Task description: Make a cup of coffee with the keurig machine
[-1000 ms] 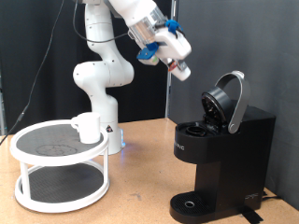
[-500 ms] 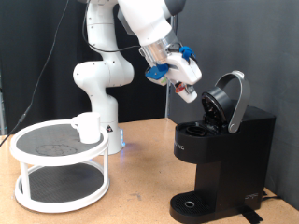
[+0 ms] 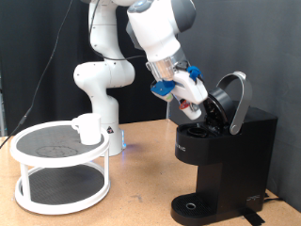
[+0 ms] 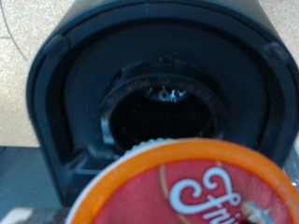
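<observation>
One gripper [image 3: 191, 102] gripped a pod [image 4: 187, 189], red top tipped away from the keurig machine's [image 3: 221, 151] open, raised lid.

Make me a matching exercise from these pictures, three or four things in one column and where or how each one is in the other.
Things
1. plain white ceramic mug
2. boxy matte-black coffee maker's hinged lid
3. small pod with orange-red foil top
4. two-finger gripper

States
A. raised open
B. on the white two-tier round stand's top shelf
C. just above the open brew chamber
D. close to the camera in the wrist view

Pairs: 1-B, 2-A, 3-D, 4-C
</observation>
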{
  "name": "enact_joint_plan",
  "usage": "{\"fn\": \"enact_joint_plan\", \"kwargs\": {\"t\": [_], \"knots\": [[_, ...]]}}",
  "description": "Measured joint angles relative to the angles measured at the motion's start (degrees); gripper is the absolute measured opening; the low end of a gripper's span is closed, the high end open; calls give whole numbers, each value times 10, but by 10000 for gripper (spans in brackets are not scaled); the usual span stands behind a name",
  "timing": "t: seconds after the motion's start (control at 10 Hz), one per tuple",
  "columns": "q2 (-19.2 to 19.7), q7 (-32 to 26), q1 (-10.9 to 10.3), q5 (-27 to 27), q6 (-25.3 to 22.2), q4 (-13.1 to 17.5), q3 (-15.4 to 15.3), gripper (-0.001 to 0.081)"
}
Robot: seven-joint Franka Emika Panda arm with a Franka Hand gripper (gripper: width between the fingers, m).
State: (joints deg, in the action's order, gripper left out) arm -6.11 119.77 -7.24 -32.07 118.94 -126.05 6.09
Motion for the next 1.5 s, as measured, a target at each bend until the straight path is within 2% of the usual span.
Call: {"fn": "enact_joint_plan", "kwargs": {"t": [0.9, 1.0, 1.1, 1.2, 1.3, 1.5], "knots": [[34, 0, 0, 0, 51, -21, -16, 388], [34, 0, 0, 0, 53, -23, -16, 466], [34, -1, 0, -1, 53, -24, -16, 466], [34, -3, 0, -2, 53, -24, -16, 657], [34, -9, 0, -8, 53, -24, -16, 714], [27, -38, 1, -35, 43, -24, -13, 731]]}}
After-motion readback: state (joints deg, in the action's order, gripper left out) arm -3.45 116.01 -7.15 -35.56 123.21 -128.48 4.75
